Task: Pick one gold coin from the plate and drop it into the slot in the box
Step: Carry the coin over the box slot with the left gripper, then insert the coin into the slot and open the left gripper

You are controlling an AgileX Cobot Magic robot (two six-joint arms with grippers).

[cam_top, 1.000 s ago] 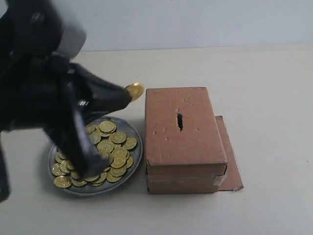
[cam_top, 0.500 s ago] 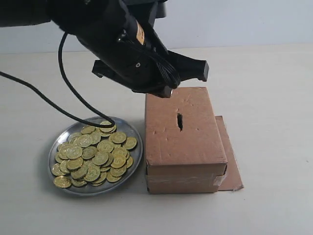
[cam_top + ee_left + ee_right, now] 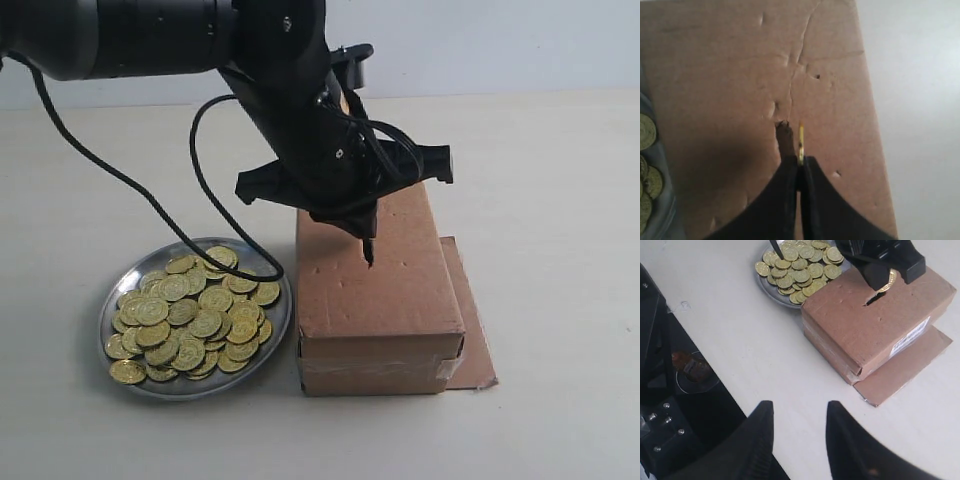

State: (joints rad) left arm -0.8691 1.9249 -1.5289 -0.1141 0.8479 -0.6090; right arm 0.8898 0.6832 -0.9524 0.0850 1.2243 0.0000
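My left gripper hangs over the brown cardboard box, its tips just above the dark slot. In the left wrist view the left gripper is shut on a gold coin, seen edge-on right beside the slot. The right wrist view shows that coin upright over the slot. The silver plate with several gold coins lies left of the box. My right gripper is open above bare table, away from the box.
A flat cardboard sheet lies under the box and sticks out on its right. The left arm's black cable loops down over the plate. Dark robot base parts fill one side of the right wrist view.
The left arm has swung from above the plate to over the box with the coin, then turned down so its tips point at the slot.
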